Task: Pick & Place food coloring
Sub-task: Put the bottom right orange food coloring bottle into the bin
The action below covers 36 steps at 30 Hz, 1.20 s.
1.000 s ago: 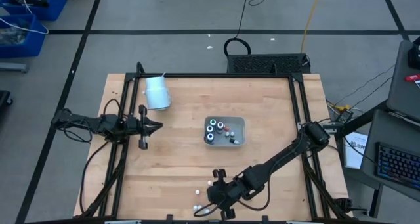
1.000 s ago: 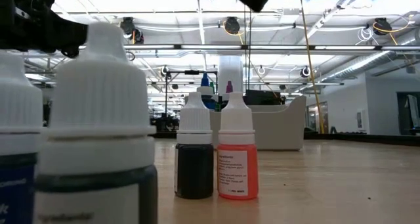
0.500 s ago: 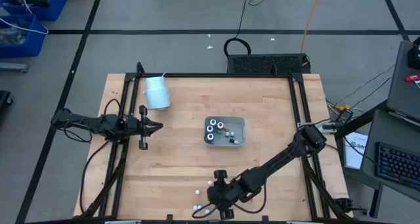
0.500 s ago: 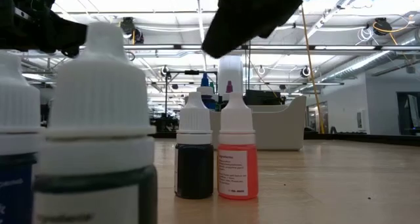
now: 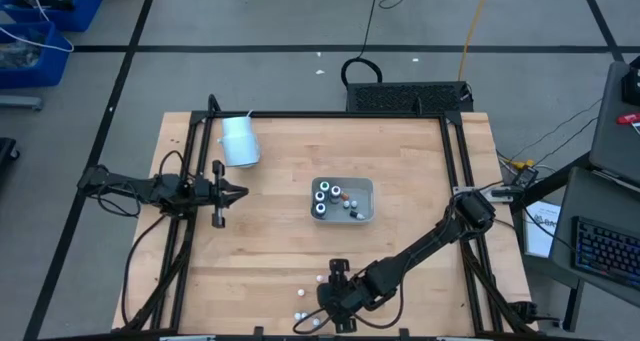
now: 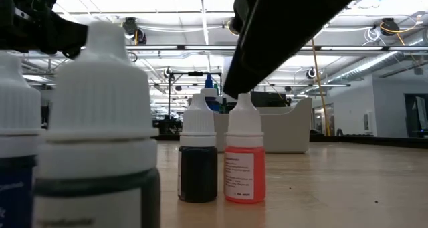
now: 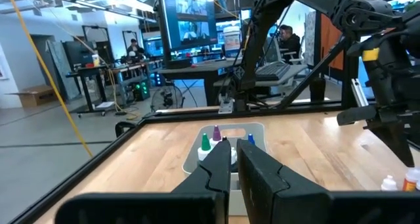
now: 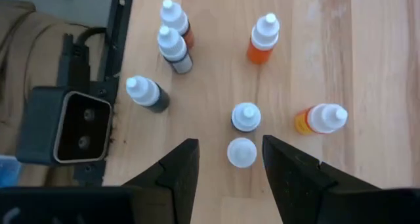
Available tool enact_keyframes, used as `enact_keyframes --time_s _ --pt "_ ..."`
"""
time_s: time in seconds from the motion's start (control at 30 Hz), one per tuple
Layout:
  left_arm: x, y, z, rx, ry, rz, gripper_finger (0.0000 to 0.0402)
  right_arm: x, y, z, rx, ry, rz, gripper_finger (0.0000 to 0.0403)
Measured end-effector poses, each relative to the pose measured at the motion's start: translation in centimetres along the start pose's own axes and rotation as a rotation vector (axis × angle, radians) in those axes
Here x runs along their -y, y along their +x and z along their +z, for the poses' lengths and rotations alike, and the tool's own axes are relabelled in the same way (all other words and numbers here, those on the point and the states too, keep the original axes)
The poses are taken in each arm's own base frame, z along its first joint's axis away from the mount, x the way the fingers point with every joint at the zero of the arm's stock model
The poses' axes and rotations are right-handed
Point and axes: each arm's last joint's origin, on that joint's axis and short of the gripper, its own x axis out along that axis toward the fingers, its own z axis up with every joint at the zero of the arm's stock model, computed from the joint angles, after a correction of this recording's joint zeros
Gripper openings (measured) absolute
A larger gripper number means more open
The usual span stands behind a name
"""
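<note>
Hovering gripper: the right gripper (image 8: 230, 161) is seen poised above a cluster of food coloring bottles (image 8: 246, 117) near the front edge of the worktop (image 5: 400, 161).
Right gripper state: its fingers (image 8: 180, 168) are spread apart and empty; a white-capped bottle (image 8: 241, 152) is framed in the gap below them, with no contact visible.
Bottle positions: seven small bottles are counted in the right wrist view, all standing; orange-red ones (image 8: 264, 37) are set beside dark ones.
Low view: a dark bottle (image 6: 198, 158) and a red bottle (image 6: 244, 154) are shown upright, just beside each other, under the dark arm.
Tray: further bottles are held in the grey tray (image 5: 366, 188) at the centre of the worktop.
Left gripper: the left gripper (image 5: 236, 192) is held clenched and empty at the left side of the worktop, near the pale cup (image 5: 239, 141).
</note>
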Motion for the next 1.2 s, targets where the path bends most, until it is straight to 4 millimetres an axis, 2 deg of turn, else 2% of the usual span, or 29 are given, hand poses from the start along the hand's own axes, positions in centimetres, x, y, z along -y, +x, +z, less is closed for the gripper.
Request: enact_keyframes --time_s 0.23,0.77,1.2 --pt "0.0 0.0 0.0 0.0 0.003 0.0 0.0035 0.0 0.0 0.1 0.017 -0.018 -0.021 0.016" --pt "0.0 0.0 0.0 0.0 0.006 0.0 0.0035 0.2 2.1 -0.7 -0.01 -0.014 -0.06 0.016" --pt "0.0 0.0 0.0 0.005 0.003 0.001 0.0035 0.2 2.3 -0.9 -0.019 -0.019 -0.065 0.015"
